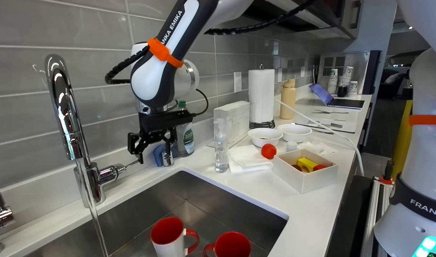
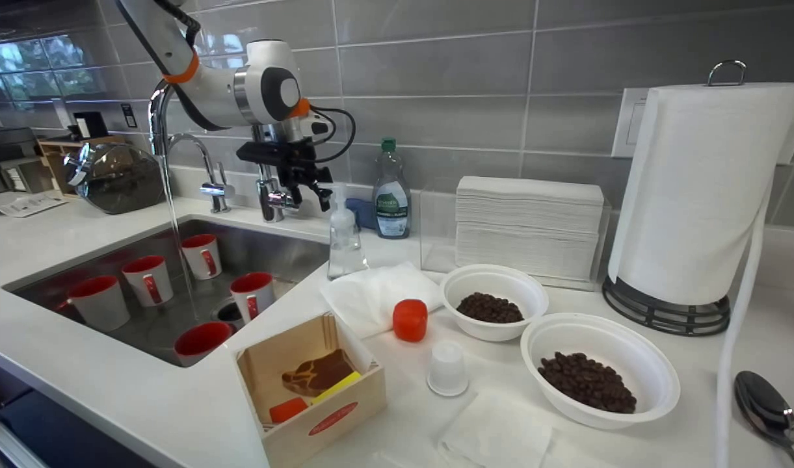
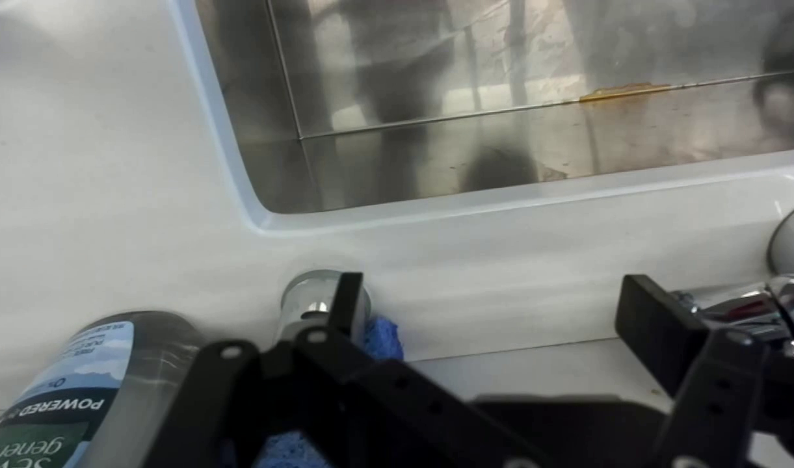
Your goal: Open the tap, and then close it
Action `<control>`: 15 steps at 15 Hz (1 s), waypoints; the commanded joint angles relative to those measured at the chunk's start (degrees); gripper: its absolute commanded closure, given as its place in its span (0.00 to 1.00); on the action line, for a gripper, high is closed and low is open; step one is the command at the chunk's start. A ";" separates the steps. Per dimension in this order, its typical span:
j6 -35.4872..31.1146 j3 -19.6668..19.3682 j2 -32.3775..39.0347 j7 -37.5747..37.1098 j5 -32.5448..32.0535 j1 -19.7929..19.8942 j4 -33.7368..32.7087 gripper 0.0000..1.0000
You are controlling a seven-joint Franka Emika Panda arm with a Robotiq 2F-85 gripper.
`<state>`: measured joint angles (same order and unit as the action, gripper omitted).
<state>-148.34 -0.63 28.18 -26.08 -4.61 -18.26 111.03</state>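
Wrist view: the gripper (image 3: pixel 501 312) has its two fingers (image 3: pixel 657 325) spread wide, just behind the sink (image 3: pixel 370 172).
The tall, shiny tap (image 1: pixel 74 142) stands behind the sink, its neck bent over it, and a thin line of water (image 1: pixel 98 230) runs down into the sink in both exterior views. The tap's little lever (image 1: pixel 131 164) points along the back of the sink to one finger; I can't tell if they touch. Five red and white mugs (image 2: pixel 146 286) are in the sink. The soap bottle (image 2: pixel 391 201) is by the sink's back corner, and a wooden box (image 2: pixel 364 413) of small things (image 2: pixel 318 372) sits beside the sink.
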 commanded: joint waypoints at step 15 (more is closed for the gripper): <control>3.23 10.51 -1.63 12.82 12.33 5.97 0.63 0.00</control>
<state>-146.17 7.37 27.70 -15.72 4.62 -12.74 111.43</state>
